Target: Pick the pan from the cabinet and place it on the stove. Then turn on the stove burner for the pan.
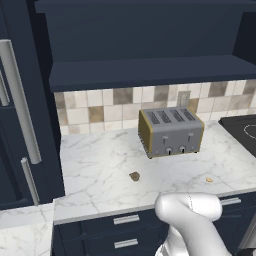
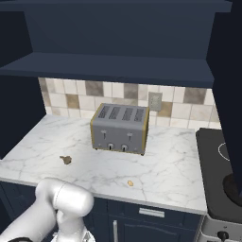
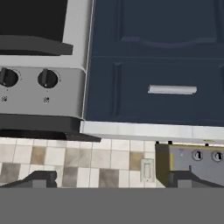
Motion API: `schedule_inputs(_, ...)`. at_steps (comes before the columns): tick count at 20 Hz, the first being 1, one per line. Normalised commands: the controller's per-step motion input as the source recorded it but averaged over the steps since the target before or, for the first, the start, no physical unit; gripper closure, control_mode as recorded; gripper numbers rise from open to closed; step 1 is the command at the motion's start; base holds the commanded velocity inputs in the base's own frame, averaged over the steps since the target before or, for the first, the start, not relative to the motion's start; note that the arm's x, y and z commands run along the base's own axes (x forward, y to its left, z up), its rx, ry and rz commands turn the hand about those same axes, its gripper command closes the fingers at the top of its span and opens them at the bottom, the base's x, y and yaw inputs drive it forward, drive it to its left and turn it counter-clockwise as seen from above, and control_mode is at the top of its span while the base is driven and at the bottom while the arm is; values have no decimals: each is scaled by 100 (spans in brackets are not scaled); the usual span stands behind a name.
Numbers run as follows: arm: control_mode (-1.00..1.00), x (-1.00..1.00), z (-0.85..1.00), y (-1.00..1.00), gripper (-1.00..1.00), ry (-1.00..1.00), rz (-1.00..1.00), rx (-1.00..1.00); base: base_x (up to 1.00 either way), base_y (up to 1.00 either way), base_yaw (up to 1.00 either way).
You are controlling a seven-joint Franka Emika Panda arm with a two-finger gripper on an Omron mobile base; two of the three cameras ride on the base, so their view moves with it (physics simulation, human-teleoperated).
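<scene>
The cabinet [image 1: 150,75] hangs above the counter with its navy shelf [image 2: 108,66] in plain sight, and one open door [image 2: 231,94] reaches down at the right. The pan is on the stove, partly in view. The stove [image 1: 242,131] is the black glass cooktop at the counter's right end [image 2: 215,175]. In the hand view, which is rolled upside down, the stove's silver front panel [image 3: 26,94] carries two dark knobs [image 3: 47,78]. My gripper [image 3: 113,179] is open, its fingertips [image 3: 39,178] far apart with nothing between them, facing the backsplash and the stove front.
A silver four-slot toaster [image 1: 171,131] with yellow sides stands mid-counter against the tiled backsplash. Two small crumbs [image 1: 134,176] lie on the marble counter [image 2: 156,165]. Navy drawers [image 3: 170,89] sit below it. A tall navy unit with long silver handles [image 1: 20,100] stands at the left.
</scene>
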Motion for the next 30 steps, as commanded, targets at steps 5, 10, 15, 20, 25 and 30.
schedule_inputs(5,-100,14,13,38,-100,0,0,1,0,0,0)
schedule_inputs(10,-100,3,8,10,-100,0,-1,3,0,0,0)
schedule_inputs(15,-100,4,3,0,-100,0,-1,3,0,0,0)
schedule_inputs(20,-100,16,4,7,-100,0,-1,0,0,0,0)
schedule_inputs(25,-100,20,0,1,-100,-7,0,0,0,0,0)
schedule_inputs(30,-100,22,0,1,-100,-10,0,0,0,0,0)
